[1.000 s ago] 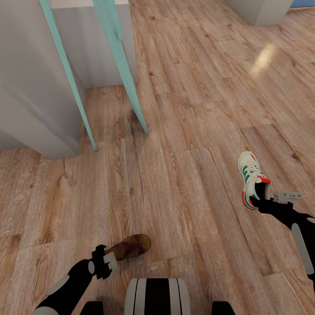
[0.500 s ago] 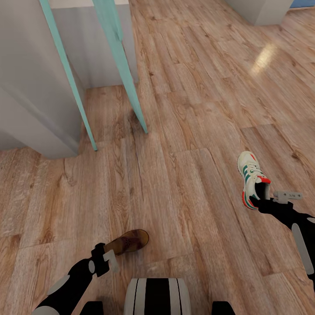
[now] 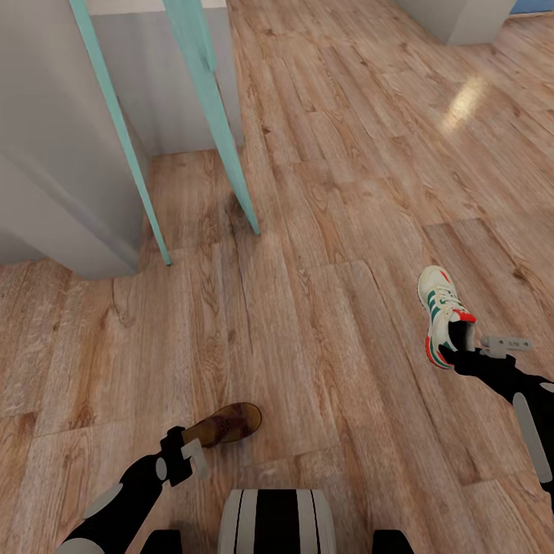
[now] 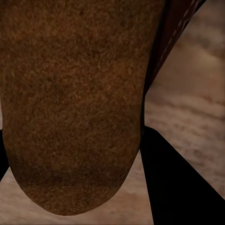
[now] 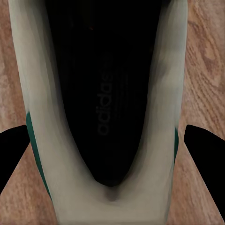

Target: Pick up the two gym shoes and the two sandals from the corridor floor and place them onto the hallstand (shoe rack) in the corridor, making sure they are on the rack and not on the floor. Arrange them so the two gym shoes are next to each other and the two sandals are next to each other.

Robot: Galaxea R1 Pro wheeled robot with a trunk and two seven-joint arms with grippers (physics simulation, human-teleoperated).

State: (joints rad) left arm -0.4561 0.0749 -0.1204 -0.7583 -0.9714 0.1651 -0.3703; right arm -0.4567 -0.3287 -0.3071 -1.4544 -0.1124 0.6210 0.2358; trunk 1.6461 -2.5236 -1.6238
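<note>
As our right gripper point(image 3: 454, 350) closes on the heel of the gym shoe point(image 3: 442, 312), its fingers point(image 5: 204, 149) sit at both sides of the collar. We judge this shoe light, with a soft upper and a stiff sole, so the heel rim is a good hold. Our left gripper point(image 3: 194, 448) pinches the sandal point(image 3: 228, 422) at its near end; the leather looks firm and not slippery. Both are low over the corridor floor point(image 3: 331, 231). Compared with one second ago, the sandal has rolled a little and sits slightly farther out; the shoe is unchanged.
</note>
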